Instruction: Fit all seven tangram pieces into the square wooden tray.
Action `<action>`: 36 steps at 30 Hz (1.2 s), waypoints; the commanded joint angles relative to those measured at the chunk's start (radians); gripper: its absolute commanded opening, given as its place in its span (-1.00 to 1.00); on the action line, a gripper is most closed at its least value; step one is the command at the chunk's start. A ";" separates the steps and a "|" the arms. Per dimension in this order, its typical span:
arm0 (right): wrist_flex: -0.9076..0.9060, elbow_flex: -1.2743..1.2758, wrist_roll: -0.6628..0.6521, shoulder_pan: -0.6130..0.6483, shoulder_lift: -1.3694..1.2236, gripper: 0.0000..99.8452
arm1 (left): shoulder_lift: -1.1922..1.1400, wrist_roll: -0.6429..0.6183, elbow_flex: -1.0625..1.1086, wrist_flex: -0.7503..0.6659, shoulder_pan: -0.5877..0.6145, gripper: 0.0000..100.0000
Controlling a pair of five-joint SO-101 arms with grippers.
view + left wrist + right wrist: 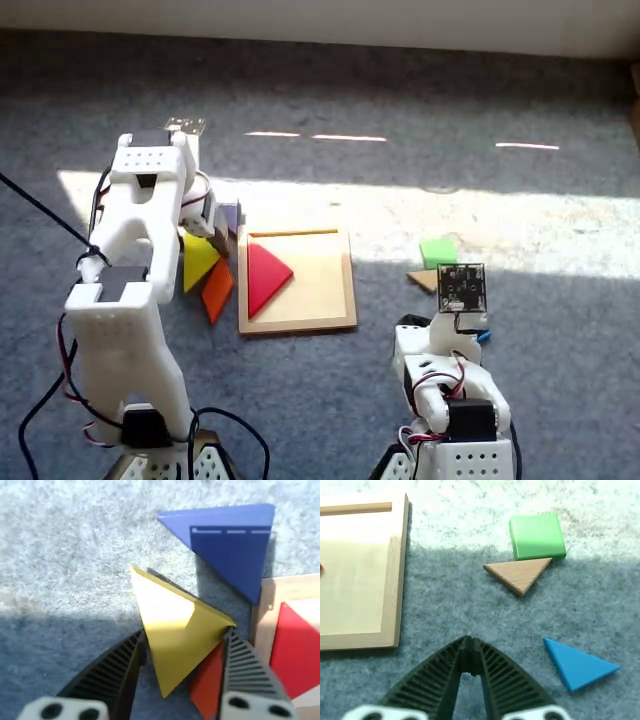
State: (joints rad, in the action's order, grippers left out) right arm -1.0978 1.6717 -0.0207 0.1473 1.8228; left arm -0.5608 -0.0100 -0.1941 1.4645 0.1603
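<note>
Step in hand: pick-up of the yellow triangle (172, 645). The left end effector (185, 632) pinches it, one finger at each edge. The piece looks tilted, w/ one corner over the orange parallelogram (207, 682), just beside the tray (298, 324). In the tray lies only the red triangle (263, 277), against one wall, so I judge approx. one of seven pcs is done. The dark blue triangle (230, 545) lies just beside a tray corner. The right end effector (470, 649) is pressed together over the carpet (445, 595), w/ the green square (536, 535), tan triangle (517, 574) and light blue triangle (577, 666) near it. Next move, as I judge: open the left fingers and let go of the yellow one beside the tray.
</note>
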 commanded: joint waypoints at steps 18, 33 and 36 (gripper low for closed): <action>-0.001 0.153 -0.008 -0.008 0.004 -0.99 | -0.104 -0.021 -0.145 0.012 -0.016 -0.37; -0.001 0.153 -0.008 -0.008 0.004 -0.99 | -0.119 -0.026 -0.117 0.012 -0.025 -0.64; -0.001 0.153 -0.008 -0.010 0.004 -0.99 | -0.117 -0.026 -0.116 0.012 -0.024 -0.64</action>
State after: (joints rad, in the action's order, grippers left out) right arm -1.0978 1.6717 -0.0207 0.1473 1.8228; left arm -0.6667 -0.0361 -0.3122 1.4784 0.1511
